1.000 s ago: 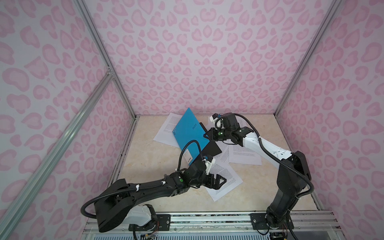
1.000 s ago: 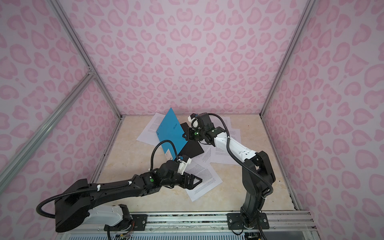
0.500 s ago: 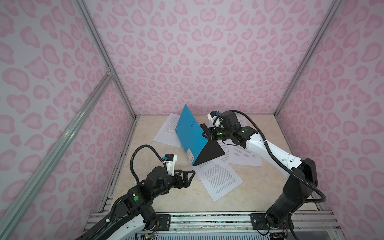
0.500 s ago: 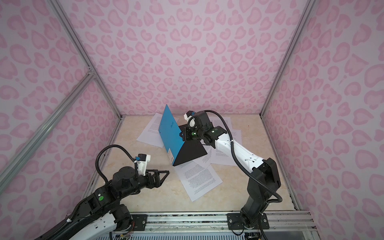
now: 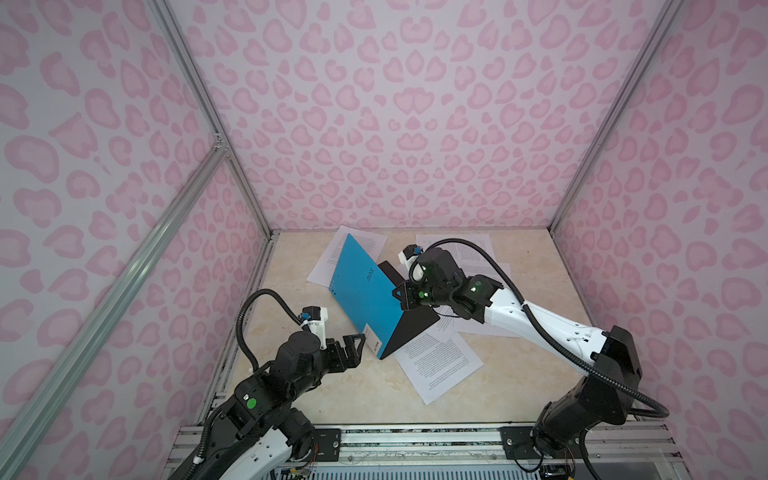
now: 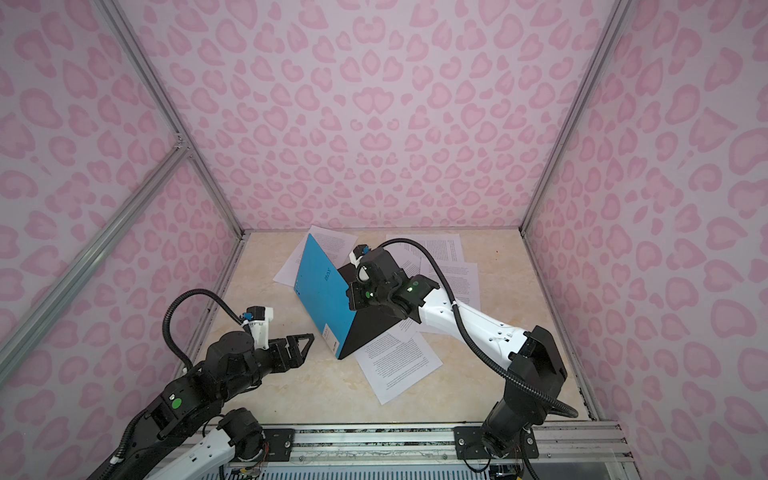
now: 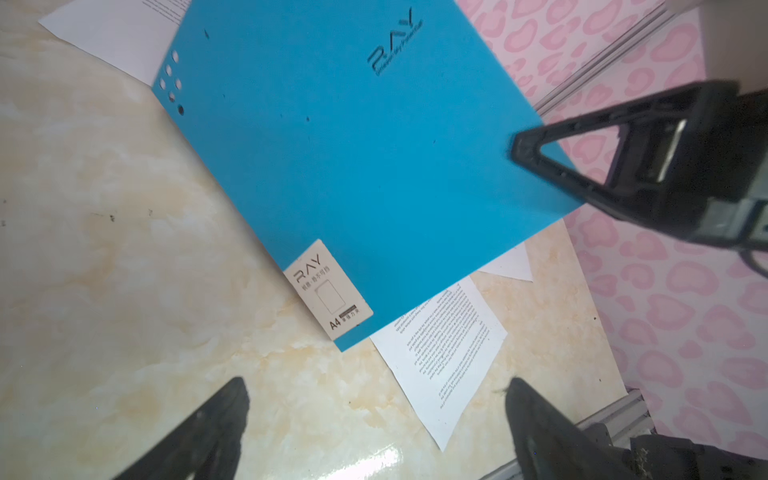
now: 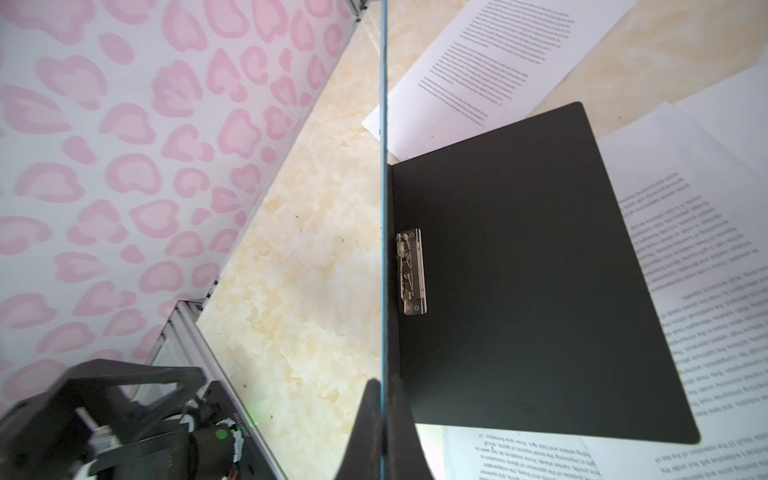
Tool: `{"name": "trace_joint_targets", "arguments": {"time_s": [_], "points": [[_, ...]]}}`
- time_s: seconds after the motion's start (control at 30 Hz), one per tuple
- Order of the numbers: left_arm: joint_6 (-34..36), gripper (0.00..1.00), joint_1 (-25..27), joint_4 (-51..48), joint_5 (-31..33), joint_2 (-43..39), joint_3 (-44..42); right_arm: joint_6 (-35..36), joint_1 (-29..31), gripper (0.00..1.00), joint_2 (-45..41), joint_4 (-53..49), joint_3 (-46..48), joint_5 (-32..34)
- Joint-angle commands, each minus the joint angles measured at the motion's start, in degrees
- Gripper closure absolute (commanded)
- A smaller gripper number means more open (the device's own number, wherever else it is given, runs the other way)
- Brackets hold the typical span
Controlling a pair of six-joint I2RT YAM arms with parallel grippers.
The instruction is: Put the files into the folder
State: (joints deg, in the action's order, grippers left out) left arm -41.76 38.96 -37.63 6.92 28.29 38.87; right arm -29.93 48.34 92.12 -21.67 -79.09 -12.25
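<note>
The thin bright blue folder [image 7: 353, 145] is showing "RAY" pressed into its cover, the smaller line beneath proving too fine to read. Its small white rectangular label [image 7: 328, 291] is reading "RAY" and "A4" beside Chinese characters. The white printed paper sheets [image 7: 444, 345] are carrying paragraphs too small to read.

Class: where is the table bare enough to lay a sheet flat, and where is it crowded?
Bare: the table strip between the left wall and the folder, forward to the front rail, where the open left hand hovers; also right of the nearest sheet. Crowded: overlapping files behind and right of the folder.
</note>
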Motion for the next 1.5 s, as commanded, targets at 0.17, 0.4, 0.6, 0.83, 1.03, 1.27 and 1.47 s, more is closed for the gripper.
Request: {"name": "trace_joint_targets", "arguments": {"time_s": [0.17, 0.4, 0.6, 0.83, 1.03, 1.27, 1.47], "points": [[1.9, 0.02, -0.7, -3.1, 3.2, 0.7, 1.3, 0.3, 3.0, 1.00, -0.9, 4.0, 2.2, 6.9], [1.8, 0.02, -1.1, -3.0, 2.2, 2.1, 2.6, 0.4, 3.2, 0.71, -1.2, 8.2, 2.9, -2.2], [3.7, 0.02, -2.8, -4.2, 0.7, 5.3, 8.8, 1.3, 5.2, 0.51, -0.2, 10.5, 0.0, -8.7], [5.8, 0.02, -12.9, -4.0, -11.2, 11.3, 20.0, 0.6, 9.7, 0.36, 5.9, 13.8, -4.5, -13.4], [5.1, 0.02, -25.0, -2.7, -24.3, 15.6, 26.0, -0.3, 14.1, 0.29, 13.4, 17.6, -9.8, -15.4], [3.4, 0.02, -37.2, -1.7, -33.9, 15.9, 27.4, -0.4, 17.4, 0.21, 24.0, 18.8, -16.7, -16.5], [3.2, 0.02, -39.0, -0.2, -36.2, 16.2, 23.7, 1.0, 17.0, 0.18, 28.4, 16.4, -19.7, -16.3]]}}
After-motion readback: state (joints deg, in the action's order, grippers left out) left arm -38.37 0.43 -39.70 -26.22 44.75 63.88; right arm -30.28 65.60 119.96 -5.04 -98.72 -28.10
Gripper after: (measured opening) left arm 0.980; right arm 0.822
